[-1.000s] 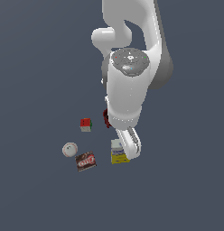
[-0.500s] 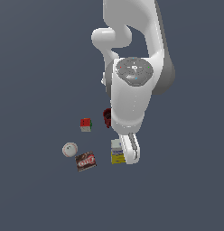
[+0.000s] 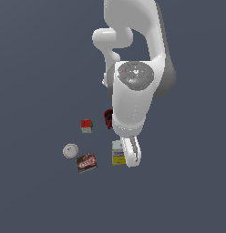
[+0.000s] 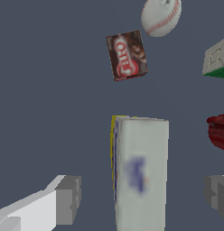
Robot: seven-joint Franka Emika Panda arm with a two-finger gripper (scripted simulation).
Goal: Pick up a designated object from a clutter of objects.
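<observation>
The designated object, a yellow carton (image 3: 117, 154) with a white top, stands upright in the clutter of objects. My gripper (image 3: 130, 159) hangs right by it, covering its side on the exterior view's right. In the wrist view the carton's white top with blurred blue lettering (image 4: 141, 176) lies between my two grey fingers (image 4: 68, 198), which stand wide apart on either side without touching it. The gripper (image 4: 143, 196) is open and holds nothing.
A dark red mug (image 3: 108, 118) sits just behind the carton, partly hidden by the arm. A red-green-white cube (image 3: 86, 125), a white ball with red seams (image 3: 70, 150) and a flat brown-red box (image 3: 86, 162) lie on the exterior view's left.
The arm has sunk lower and the hand has come down alongside the carton. None of the objects has moved.
</observation>
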